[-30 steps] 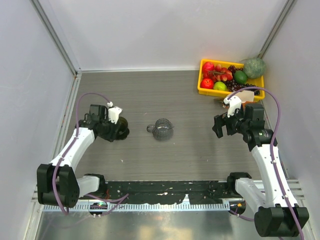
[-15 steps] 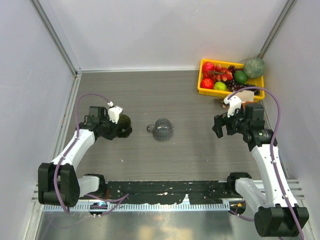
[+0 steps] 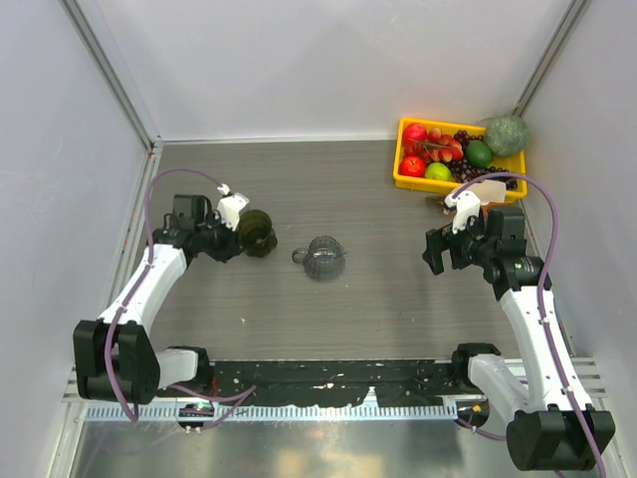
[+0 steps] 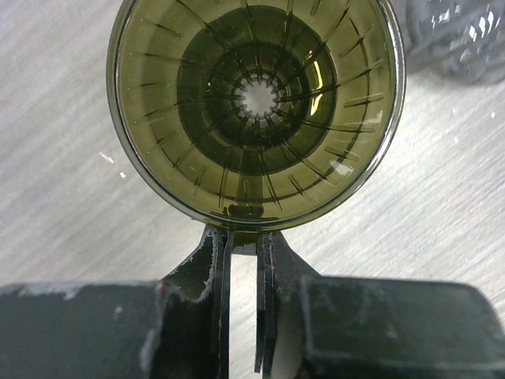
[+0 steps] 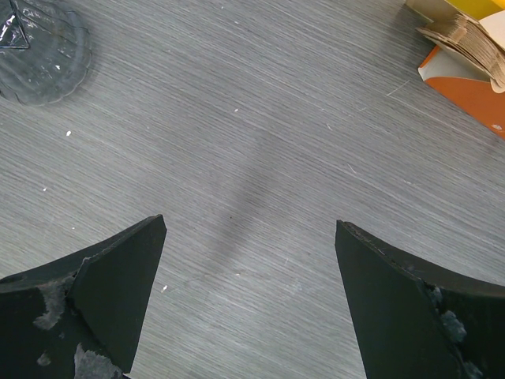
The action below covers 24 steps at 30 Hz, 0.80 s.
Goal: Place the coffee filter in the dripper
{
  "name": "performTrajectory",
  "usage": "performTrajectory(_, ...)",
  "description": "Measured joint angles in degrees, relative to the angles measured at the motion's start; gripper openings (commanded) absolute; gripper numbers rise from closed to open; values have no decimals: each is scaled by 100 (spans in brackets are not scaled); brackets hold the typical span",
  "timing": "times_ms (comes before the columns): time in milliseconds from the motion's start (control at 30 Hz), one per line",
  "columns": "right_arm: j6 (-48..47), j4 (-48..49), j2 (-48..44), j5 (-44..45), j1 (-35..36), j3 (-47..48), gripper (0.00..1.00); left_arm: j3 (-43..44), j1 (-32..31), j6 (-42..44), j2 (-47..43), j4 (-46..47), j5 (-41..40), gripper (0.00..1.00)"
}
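Pinching the dripper [image 4: 256, 103] by a little piece at its rim, the left gripper [image 4: 243, 237] has its two fingers squeezed almost together. Only a thin slit shows between them. The dripper is dark green and see-through, with lines running down to a small hole in the middle. Nothing is inside it. It is at the left half of the grey table [image 3: 378, 299], just beside the glass cup [image 3: 324, 257] but not touching it. I cannot tell if the dripper rests on the table or hangs a bit above it.

The right gripper [image 5: 250, 229] is on the other side, well apart from the dripper. Its two black fingers are spread wide with only bare table between them. It holds nothing.

The coffee filter [image 5: 465, 43] is far over on the right. It is in a stack of tan papers in an orange and white box [image 5: 465, 87], near the right arm. From above, this stack is just in front of a yellow bin [image 3: 403, 159] full of fruit, with red, green and dark purple ones. A big bumpy green ball [image 3: 506, 134] sits at the bin's far corner.
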Motion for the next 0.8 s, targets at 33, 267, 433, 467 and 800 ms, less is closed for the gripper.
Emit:
performTrajectory(33,0,0,2,0,0,0,95,155,-7,-4,96,9,39,0)
performTrajectory(267,0,0,2,0,0,0,96,726,-162,-42,627,72,129,0)
performTrajectory(433,0,0,9,0,0,0,95,748,-455,-35,682,-7,238,0)
performTrajectory(467,0,2,15,0,0,0,95,748,-531,-22,678,-24,256,0)
performTrajectory(800,0,0,87,0,0,0,96,629,-911,289,321,-382,345,0)
